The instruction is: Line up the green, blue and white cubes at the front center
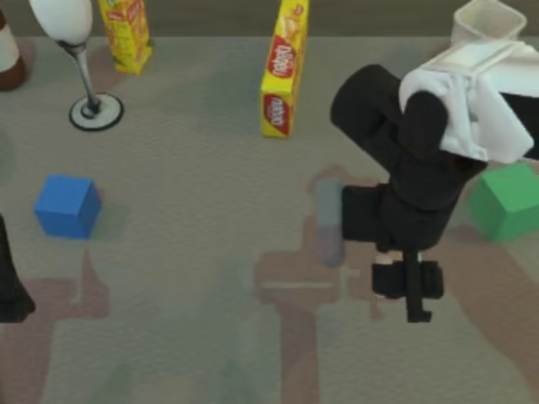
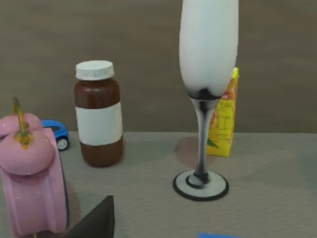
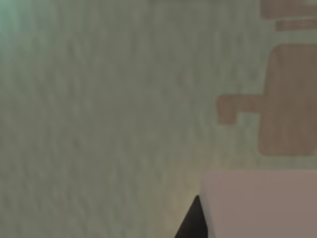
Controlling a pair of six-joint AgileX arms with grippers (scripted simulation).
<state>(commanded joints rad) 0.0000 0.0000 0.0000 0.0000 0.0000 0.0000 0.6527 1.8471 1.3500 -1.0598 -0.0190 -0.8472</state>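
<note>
White cup [image 1: 488, 21] far back and right of the T-shaped mark [image 1: 295, 290], mouth open upward, nothing seen inside. Brown bottle [image 2: 99, 119] far back and left of the mark, capped in white and wrapped in a blank white label, contents hidden. Tall stemmed glass [image 2: 207, 74] just beside the bottle on the mark's side, bowl solid white from rim to stem, round foot flat on the tabletop [image 1: 194, 168]. Two yellow snack boxes along the back: one [image 1: 126, 34] upright behind the glass, the other [image 1: 285, 71] lying flat straight behind the mark. Pink clock-like object [image 2: 29, 183] and small blue toy car [image 2: 57, 134] near the bottle, seen only in the left wrist view.

Blue cube [image 1: 67, 204]: plain, matte, resting flat well to the left of the mark and slightly behind it, touched by nothing. Green cube [image 1: 508, 200]: bright, the biggest of the three, flat on the table well to the right of the mark, partly behind the right arm. White cube [image 3: 257, 203]: off-white, filling one corner of the right wrist view, one dark finger [image 3: 190, 223] against its side.

Right gripper [image 1: 408, 286] just right of the mark, above the table, clamped on the white cube. Left gripper [image 2: 96, 223] parked far left of the mark at the table edge; open or closed, cannot tell
</note>
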